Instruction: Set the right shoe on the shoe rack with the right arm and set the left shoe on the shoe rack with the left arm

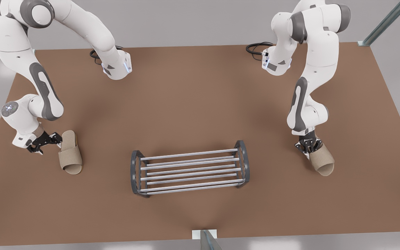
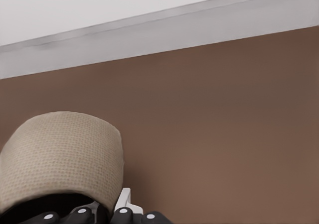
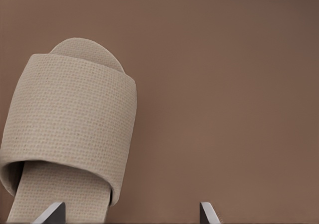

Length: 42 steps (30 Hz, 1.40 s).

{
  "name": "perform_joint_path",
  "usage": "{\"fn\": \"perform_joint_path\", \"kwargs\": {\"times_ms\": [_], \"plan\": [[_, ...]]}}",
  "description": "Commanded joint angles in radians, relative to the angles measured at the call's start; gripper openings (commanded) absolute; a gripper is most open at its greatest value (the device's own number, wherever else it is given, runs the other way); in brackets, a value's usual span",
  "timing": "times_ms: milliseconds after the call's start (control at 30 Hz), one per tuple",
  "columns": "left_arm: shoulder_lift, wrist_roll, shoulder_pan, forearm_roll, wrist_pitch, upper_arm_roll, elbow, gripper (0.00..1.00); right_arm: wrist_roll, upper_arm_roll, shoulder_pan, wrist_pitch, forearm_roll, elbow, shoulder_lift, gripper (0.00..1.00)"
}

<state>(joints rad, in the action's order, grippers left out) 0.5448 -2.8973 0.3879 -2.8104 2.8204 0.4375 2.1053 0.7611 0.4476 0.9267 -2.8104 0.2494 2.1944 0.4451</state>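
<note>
The shoe rack (image 1: pixel 243 163) stands low at the table's front middle, its bars bare. At the front view's right, the left shoe (image 1: pixel 323 161) (image 2: pixel 60 154) lies toe toward the front edge. My left gripper (image 1: pixel 310 147) (image 2: pixel 119 207) is down on its heel end, shut on the edge by the band. At the front view's left, the right shoe (image 1: pixel 71 154) (image 3: pixel 70 124) lies flat on the table. My right gripper (image 1: pixel 45 141) (image 3: pixel 130 214) is tilted low beside its heel, open, with the heel near one fingertip (image 3: pixel 52 213).
Brown table (image 1: pixel 193 104) with bare room between each slipper and the rack. Black cables (image 1: pixel 258 47) coil at the arm bases along the back edge. A small bracket (image 1: pixel 205 236) sits at the front edge's middle.
</note>
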Motion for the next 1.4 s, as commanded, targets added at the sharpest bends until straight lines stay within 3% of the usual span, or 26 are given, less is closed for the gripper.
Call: {"fn": "perform_joint_path", "kwargs": {"times_ms": [0, 133, 267, 333, 600, 767, 900, 933, 1033, 1067, 1133, 1167, 1200, 1367], "plan": [[0.0, -1.202, 0.002, -0.004, 0.007, 0.0, -0.002, 0.21, 0.03, 0.0, 0.007, -0.001, -0.001, 0.005, 0.001, 1.0], [-0.045, -1.203, 0.014, -0.004, 0.007, 0.0, -0.002, 0.21, 0.023, 0.0, -0.002, -0.001, -0.001, 0.011, 0.003, 1.0], [-0.337, -1.205, 0.028, -0.003, 0.131, -0.026, -0.083, 0.21, 0.021, 0.002, -0.016, -0.001, -0.001, 0.022, 0.029, 1.0], [-0.425, -1.206, 0.12, 0.022, 0.252, -0.065, -0.209, 0.21, 0.017, 0.002, -0.028, -0.003, -0.002, 0.019, 0.041, 1.0], [-0.338, -1.206, 0.495, 0.121, 0.292, -0.065, -0.464, 0.21, -0.002, 0.002, -0.062, -0.038, -0.006, -0.008, 0.067, 1.0], [-0.187, -1.203, 0.617, 0.233, 0.291, -0.066, -0.582, 0.21, -0.003, 0.002, -0.078, -0.072, -0.007, -0.025, 0.098, 1.0], [-0.062, -1.198, 0.626, 0.299, 0.245, -0.065, -0.625, 0.21, -0.017, 0.002, -0.092, -0.072, -0.009, -0.044, 0.099, 1.0], [-0.048, -1.172, 0.623, 0.298, 0.245, -0.06, -0.625, 0.21, -0.017, 0.002, -0.092, -0.072, -0.009, -0.047, 0.103, 0.95], [-0.008, -1.165, 0.595, 0.298, 0.245, -0.057, -0.624, 0.21, -0.017, 0.002, -0.092, -0.074, -0.009, -0.053, 0.109, 0.63], [0.006, -1.165, 0.578, 0.298, 0.245, -0.057, -0.624, 0.21, -0.017, 0.002, -0.092, -0.074, -0.009, -0.053, 0.109, 0.57], [0.029, -1.166, 0.578, 0.307, 0.24, -0.039, -0.622, 0.21, -0.017, 0.002, -0.092, -0.074, -0.009, -0.053, 0.113, 0.53], [0.035, -1.166, 0.577, 0.31, 0.24, -0.036, -0.62, 0.21, -0.017, 0.0, -0.092, -0.074, -0.009, -0.053, 0.113, 0.43], [0.043, -1.166, 0.577, 0.31, 0.24, -0.033, -0.616, 0.21, -0.01, 0.002, -0.091, -0.074, -0.007, -0.053, 0.113, 0.21], [0.066, -1.172, 0.563, 0.312, 0.241, -0.025, -0.607, 0.21, -0.011, 0.02, -0.075, -0.069, -0.007, -0.058, 0.104, 0.21]]}}
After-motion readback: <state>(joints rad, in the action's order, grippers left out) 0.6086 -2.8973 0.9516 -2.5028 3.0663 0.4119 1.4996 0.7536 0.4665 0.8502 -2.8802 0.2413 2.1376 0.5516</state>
